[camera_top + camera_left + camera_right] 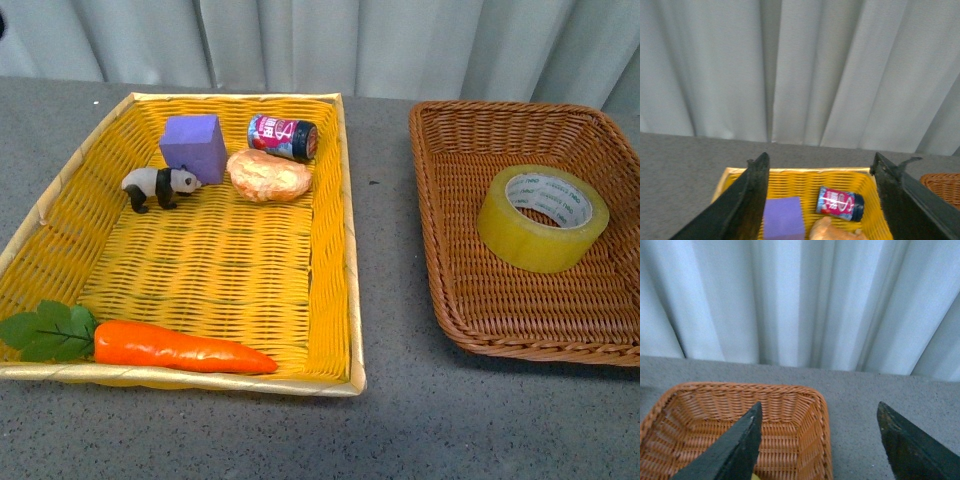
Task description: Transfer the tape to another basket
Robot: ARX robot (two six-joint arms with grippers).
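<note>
The tape point(543, 216), a wide yellowish roll with a white printed core, lies flat inside the brown wicker basket point(470, 330) on the right of the front view. Neither arm shows in the front view. My left gripper point(820, 172) is open and empty, high over the far end of the yellow tray point(800, 176). My right gripper point(819, 417) is open and empty above the far right corner of the brown basket point(790, 392); a sliver of yellow shows at that view's bottom edge.
The yellow woven tray point(345, 250) on the left holds a purple block point(194, 146), a toy panda point(160, 186), a small can point(283, 137), a bread roll point(268, 175) and a carrot point(180, 347). Grey tabletop lies between the trays. Pale curtains hang behind.
</note>
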